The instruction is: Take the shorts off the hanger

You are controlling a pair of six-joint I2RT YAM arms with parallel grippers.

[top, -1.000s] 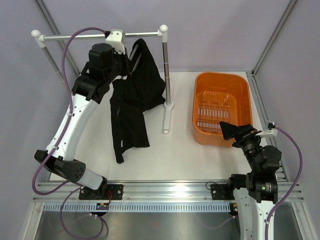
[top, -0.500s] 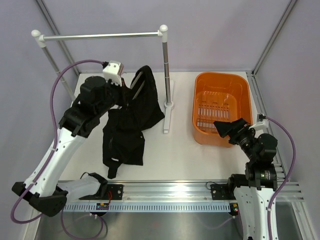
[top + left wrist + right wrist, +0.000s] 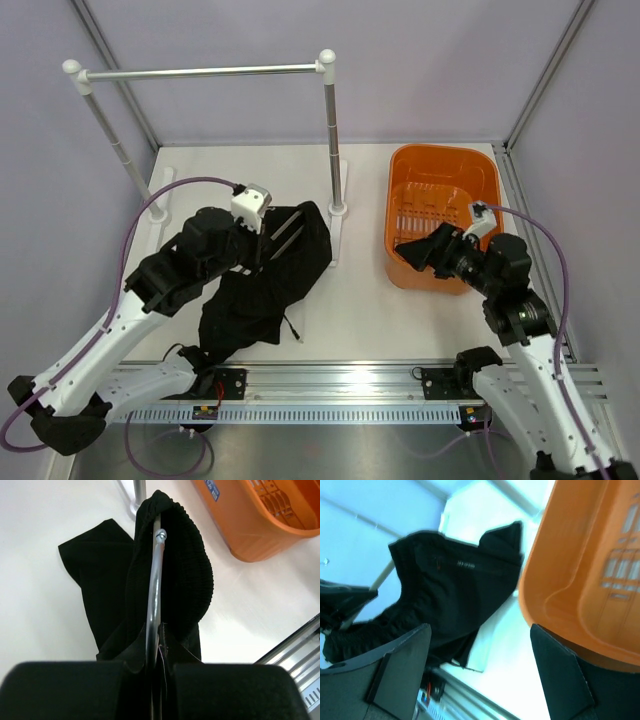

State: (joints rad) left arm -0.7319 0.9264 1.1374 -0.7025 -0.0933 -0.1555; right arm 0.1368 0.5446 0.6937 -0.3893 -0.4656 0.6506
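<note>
The black shorts (image 3: 262, 292) hang over the white table, still draped over the thin grey hanger (image 3: 284, 231). My left gripper (image 3: 258, 246) is shut on the hanger's near end. In the left wrist view the hanger's rod (image 3: 154, 585) runs out from between the closed fingers, with the shorts (image 3: 187, 575) folded over it and some fabric pinched beside it. My right gripper (image 3: 414, 251) stands open over the near left edge of the orange tub (image 3: 480, 170), empty, pointing left toward the shorts (image 3: 445, 587). Its fingers (image 3: 400, 672) frame part of the shorts and the table.
The silver rail (image 3: 200, 72) with white joints spans the back; its right post (image 3: 330, 140) and foot stand just beyond the shorts. The orange tub (image 3: 590, 565) fills the right side. An aluminium frame rail (image 3: 340, 378) runs along the near table edge.
My left arm has brought the hanger and shorts down from the rail toward the near side, over the table. The right arm swung left over the tub's edge, its jaws narrowing slightly.
</note>
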